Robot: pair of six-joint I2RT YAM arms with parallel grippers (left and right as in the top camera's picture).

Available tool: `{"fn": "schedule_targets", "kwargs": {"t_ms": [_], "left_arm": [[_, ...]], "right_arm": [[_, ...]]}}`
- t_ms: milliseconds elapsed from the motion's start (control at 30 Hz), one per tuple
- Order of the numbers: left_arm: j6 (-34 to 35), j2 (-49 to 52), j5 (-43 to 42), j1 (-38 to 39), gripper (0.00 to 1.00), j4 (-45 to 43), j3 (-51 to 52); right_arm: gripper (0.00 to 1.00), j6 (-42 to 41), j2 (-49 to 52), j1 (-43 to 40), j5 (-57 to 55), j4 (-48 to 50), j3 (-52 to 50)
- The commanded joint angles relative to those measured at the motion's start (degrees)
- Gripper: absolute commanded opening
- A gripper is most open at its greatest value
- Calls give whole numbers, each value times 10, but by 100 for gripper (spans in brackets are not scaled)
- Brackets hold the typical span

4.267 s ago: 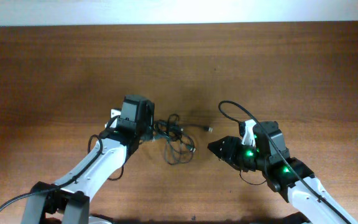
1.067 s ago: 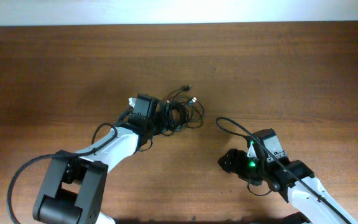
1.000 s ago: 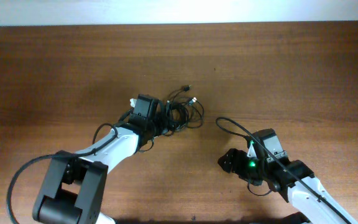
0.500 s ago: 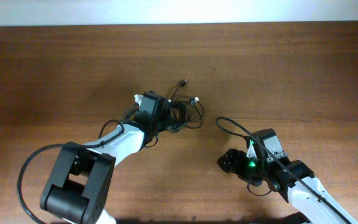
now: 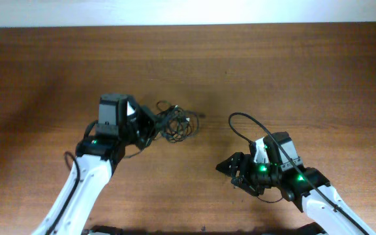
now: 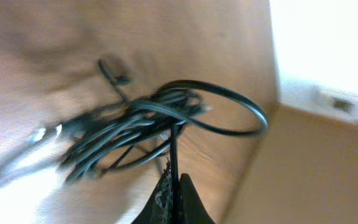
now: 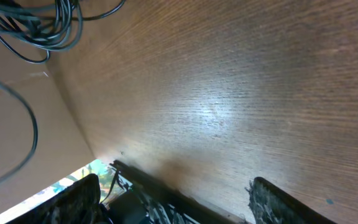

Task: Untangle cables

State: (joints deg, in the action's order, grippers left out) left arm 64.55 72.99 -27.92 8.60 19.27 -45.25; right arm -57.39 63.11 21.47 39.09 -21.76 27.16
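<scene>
The cables (image 5: 175, 124) form a bunched black tangle held up above the brown table, left of centre. In the left wrist view the cables (image 6: 129, 130) hang blurred in front of the jaws, with a silvery plug (image 6: 39, 134) at the left. My left gripper (image 5: 149, 128) (image 6: 174, 186) is shut on one thin black strand that runs straight up into the bunch. My right gripper (image 5: 230, 168) (image 7: 176, 202) stands open over bare wood, well to the right of the bunch, with nothing between its fingers. Part of the cables (image 7: 36, 25) shows at the top left of the right wrist view.
A thicker black cord (image 5: 240, 125) loops from the right arm over the table near the right gripper. The table's far edge (image 5: 188, 26) meets a white wall.
My left gripper has closed on a strand and risen, lifting the bunch with it. My right gripper has shifted slightly left and stays open.
</scene>
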Motion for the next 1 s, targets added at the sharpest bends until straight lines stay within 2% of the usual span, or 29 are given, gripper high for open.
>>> {"fn": "schedule_targets", "kwargs": {"t_ms": [0,33,100,133,167,233,267,333,433,467,500,533,567,633,667,800,867,900,933,967], "left_arm": [[-25,-24,125,-1,0,84,2],[-26,-23,151,-1,4,114,2],[-28,-23,176,-2,46,162,2],[-53,-23,182,-2,66,168,2],[-78,-23,197,-1,79,168,2],[-145,-23,281,-1,80,168,2],[-171,-23,315,-1,89,169,2],[-182,-22,318,-1,99,171,2],[-182,-2,316,-1,96,184,2],[-182,17,314,-1,64,193,3],[-182,37,304,-1,54,199,3],[-182,63,291,-1,50,198,3],[-179,90,277,-1,51,193,3],[-179,142,248,-1,39,171,3],[-179,165,242,-1,38,157,3],[-162,203,230,-1,48,136,3],[-162,203,206,-1,48,117,3],[-162,203,190,-1,53,102,3],[-162,203,172,-1,47,99,3],[-162,203,151,-1,21,99,3]], "right_arm": [[77,-8,0,3,-8,2,4],[77,-8,0,3,-9,1,4],[77,-7,0,3,-10,1,4],[77,-7,0,3,-17,1,4],[77,-7,0,3,-22,1,4],[78,-7,0,3,-23,1,4],[78,-7,0,3,-23,1,4],[77,-5,0,3,-32,1,4],[78,-5,0,3,-40,0,4],[78,-5,0,3,-40,-1,4],[78,-3,0,3,-40,-1,4],[78,-1,0,3,-40,-1,4],[78,-1,0,3,-40,-1,4],[78,-1,0,3,-42,-2,4],[78,-1,0,3,-43,-3,4],[78,-1,0,3,-53,-5,4],[78,-1,0,3,-53,-5,4],[78,-1,0,3,-53,-5,4],[78,-1,0,3,-53,-5,4],[78,-1,0,3,-53,-5,4]]}}
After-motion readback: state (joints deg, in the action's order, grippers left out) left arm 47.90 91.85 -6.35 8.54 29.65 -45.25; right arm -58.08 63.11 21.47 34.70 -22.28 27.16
